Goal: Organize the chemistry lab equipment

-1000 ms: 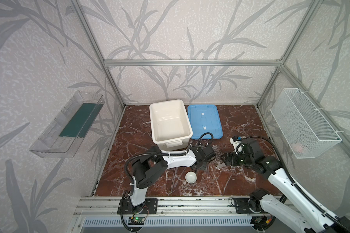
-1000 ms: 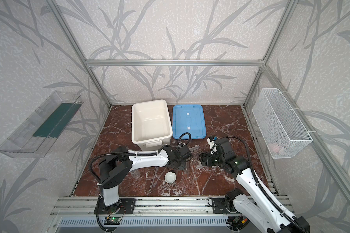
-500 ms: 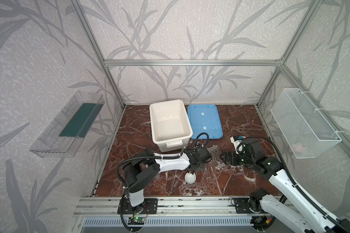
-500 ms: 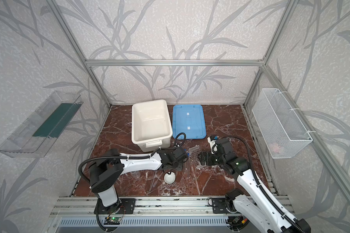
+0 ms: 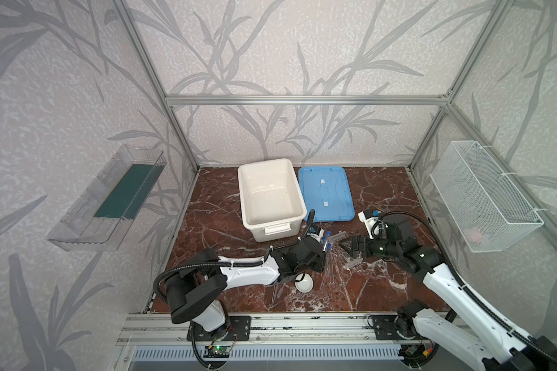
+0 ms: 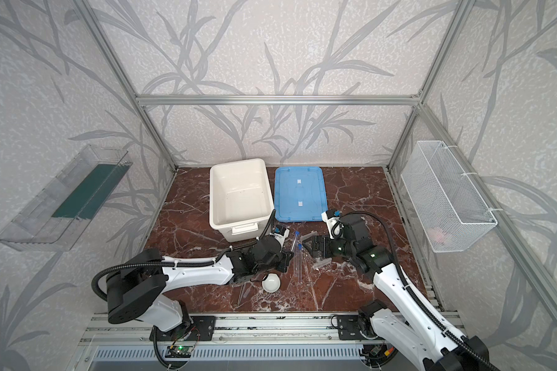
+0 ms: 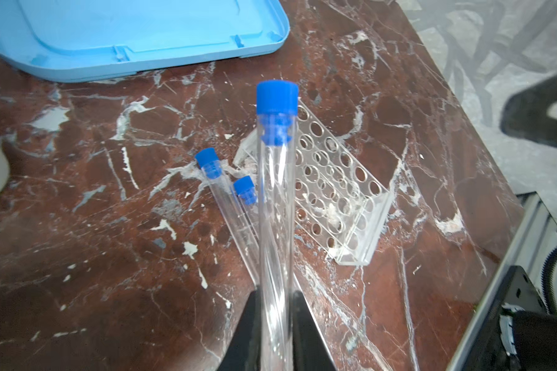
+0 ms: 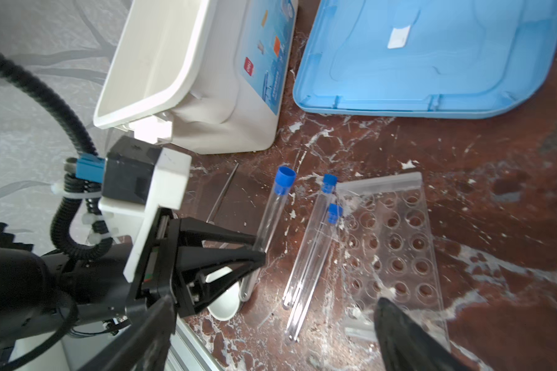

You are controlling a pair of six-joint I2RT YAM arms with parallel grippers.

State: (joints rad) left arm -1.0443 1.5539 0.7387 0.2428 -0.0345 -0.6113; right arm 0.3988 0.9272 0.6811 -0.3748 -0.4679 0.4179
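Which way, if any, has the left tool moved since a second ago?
Yes, mostly upward: the left tool, gripping a test tube, now sits higher above the table.

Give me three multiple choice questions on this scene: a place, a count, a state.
1. Where is the blue lid? A) flat on the table beside the white tub B) snapped onto the tub C) inside the tub
2. How many blue-capped test tubes show? A) two B) five C) three
3. The left gripper is A) open, empty B) shut on a test tube C) out of sight
Answers: A, lid lies next to the tub; C, one held, two lying loose; B, its jaws pinch one.
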